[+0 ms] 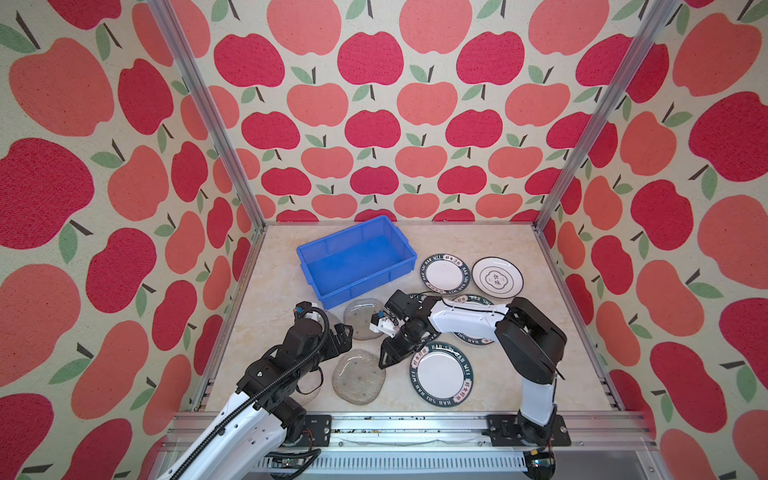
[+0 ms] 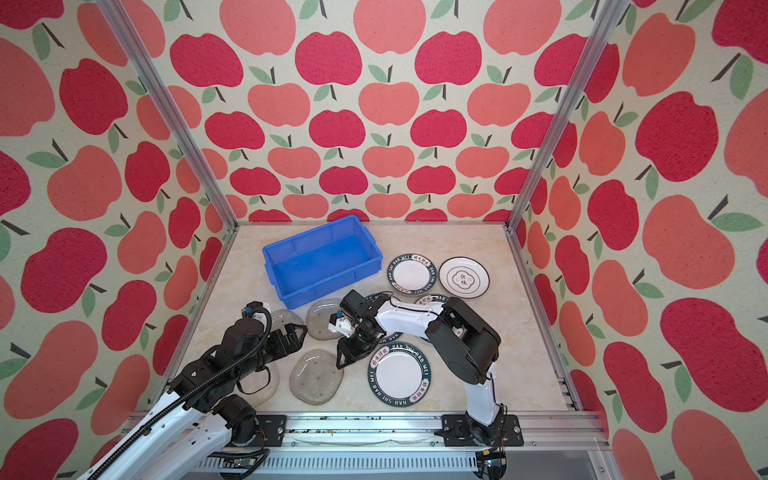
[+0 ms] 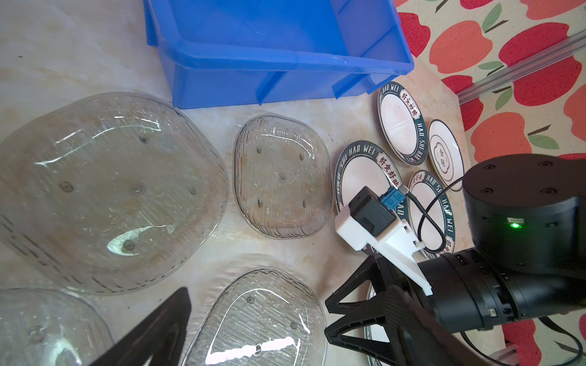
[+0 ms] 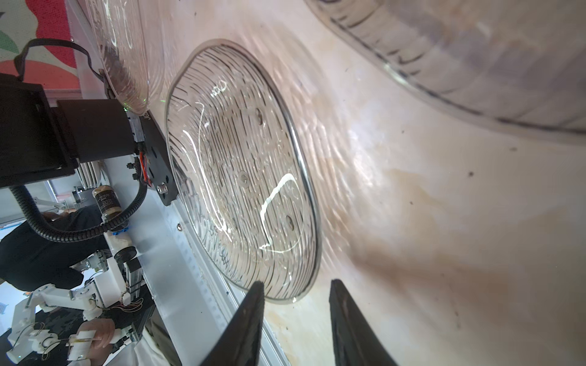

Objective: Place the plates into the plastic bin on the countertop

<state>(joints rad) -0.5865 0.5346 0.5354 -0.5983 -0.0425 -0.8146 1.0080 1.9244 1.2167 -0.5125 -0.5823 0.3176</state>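
The blue plastic bin [image 1: 365, 284] stands empty at the back of the countertop [image 1: 478, 245]. All the plates lie outside it. My right gripper [image 1: 384, 361] hangs low between a glass plate [image 1: 358, 376] and a green-rimmed plate [image 1: 442, 376]. It is open, and in the right wrist view the right gripper [image 4: 296, 285] has that glass plate's [image 4: 241, 177] rim just at its tips, ungripped. My left gripper [image 1: 340, 332] is wide open and empty, between this plate and another glass plate [image 1: 361, 318]. The arms partly hide two more glass plates [image 2: 286, 318] [image 2: 266, 382].
A green-rimmed plate [image 1: 444, 274] and a black-ringed plate [image 1: 497, 276] lie right of the bin. Two more green-rimmed plates [image 1: 473, 338] [image 3: 358, 171] sit partly under the right arm. Aluminium rails [image 1: 415, 428] border the front edge, and apple-patterned walls enclose the sides.
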